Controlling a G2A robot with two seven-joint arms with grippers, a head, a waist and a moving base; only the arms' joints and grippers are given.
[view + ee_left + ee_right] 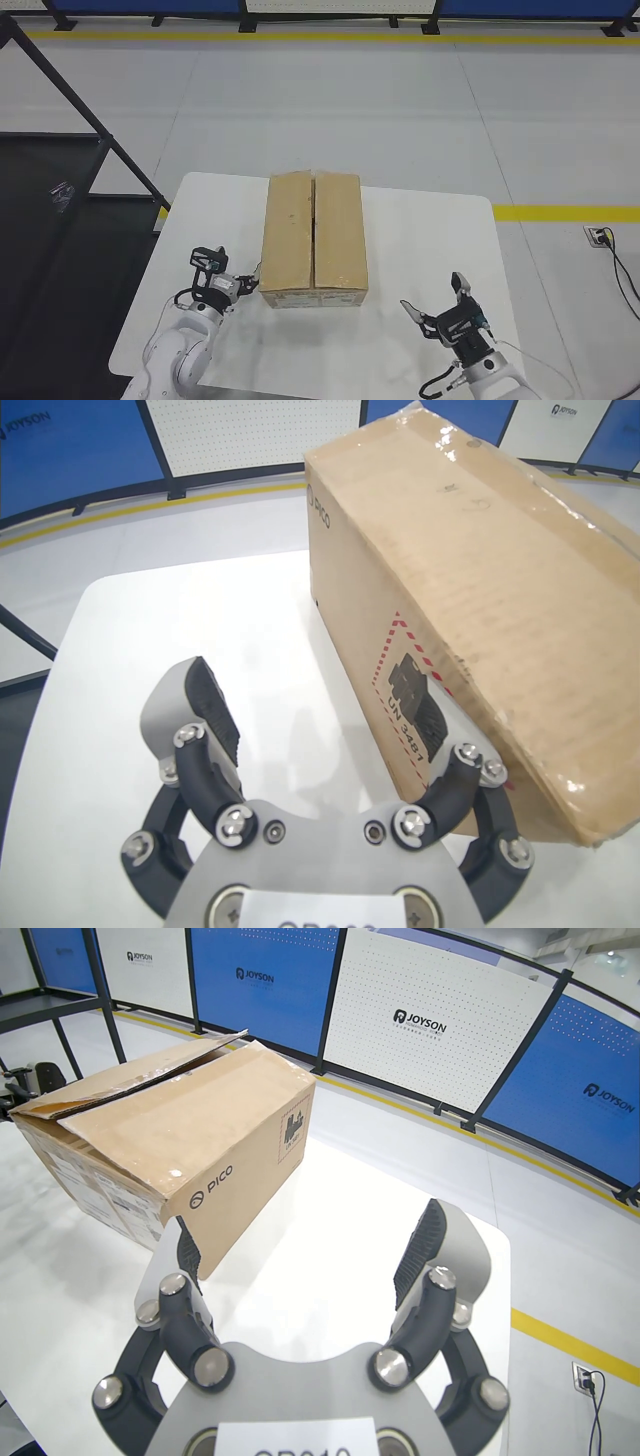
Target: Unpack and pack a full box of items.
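Observation:
A brown cardboard box [314, 233] [465, 600] [165, 1138] stands in the middle of the white table [420, 340], its two top flaps folded down with a seam along the middle; one flap lifts slightly at the far end. My left gripper [232, 272] [312, 700] is open low at the box's near left corner, one fingertip [420, 705] close against the box's side wall. My right gripper [436, 298] [305, 1248] is open with nothing between its fingers, over the table to the right of the box and apart from it.
A black metal frame [90, 130] with a dark surface stands left of the table. White floor with yellow lines [560, 212] surrounds it, and a wall socket with a cable [598, 236] lies at the right. Bare tabletop lies right of and in front of the box.

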